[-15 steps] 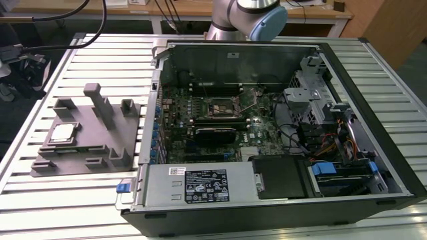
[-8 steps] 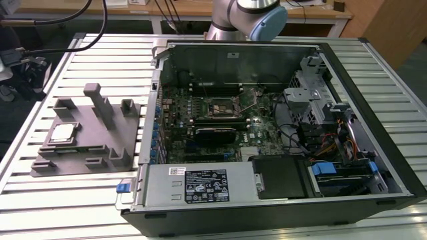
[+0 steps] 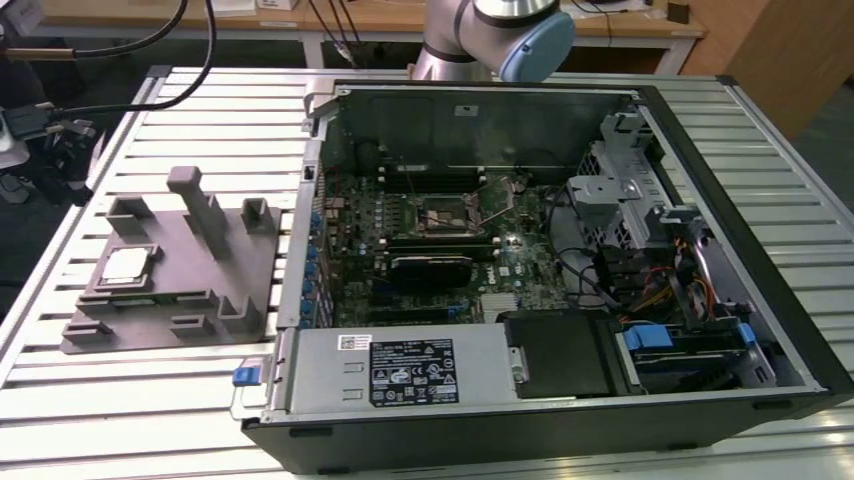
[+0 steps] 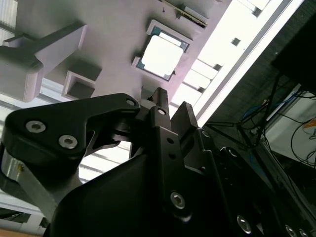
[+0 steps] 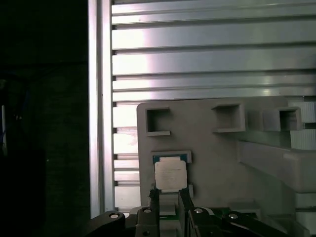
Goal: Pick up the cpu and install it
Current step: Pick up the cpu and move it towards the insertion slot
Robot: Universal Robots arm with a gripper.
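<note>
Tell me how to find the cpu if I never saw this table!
Find the big open computer case, then look to the exterior view's left for the grey plastic tray beside it. The cpu lies flat in a square pocket of that tray; it is the one pale silvery square, while its neighbours are grey upright posts.

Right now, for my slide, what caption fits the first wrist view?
Open gripper facing the cpu, which lies untouched in a recess of the grey tray.
</note>
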